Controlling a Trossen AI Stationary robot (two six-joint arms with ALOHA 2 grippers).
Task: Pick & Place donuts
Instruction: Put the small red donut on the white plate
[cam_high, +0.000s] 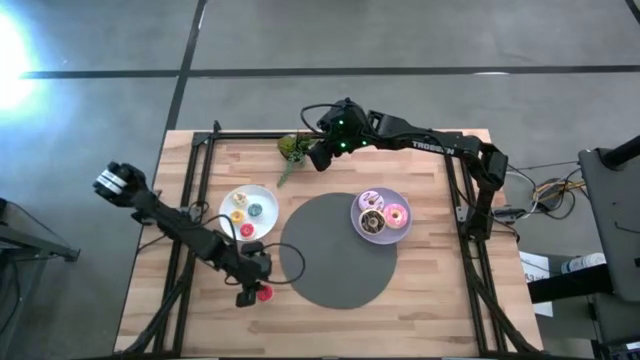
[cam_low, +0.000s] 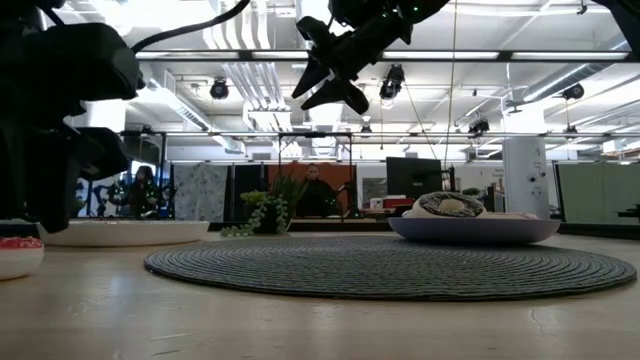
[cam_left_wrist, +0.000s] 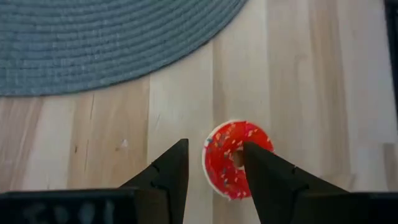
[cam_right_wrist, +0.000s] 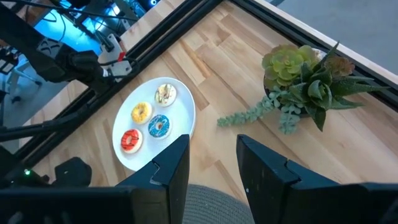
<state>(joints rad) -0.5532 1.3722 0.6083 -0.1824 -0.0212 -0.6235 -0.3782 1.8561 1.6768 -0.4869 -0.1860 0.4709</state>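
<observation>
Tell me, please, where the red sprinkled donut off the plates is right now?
The red donut lies on bare wood below the left tool's part-open fingers, near the table's front edge beside the grey mat.

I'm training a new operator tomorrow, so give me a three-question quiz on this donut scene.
1. True or false: the left gripper is at the red donut lying on the bare wooden table.
2. How many donuts lie on the white plate? A) two B) four C) six
3. Fill in: the right gripper hangs in the air near the green ____.

Key: 1 true. 2 B. 3 plant.
</observation>
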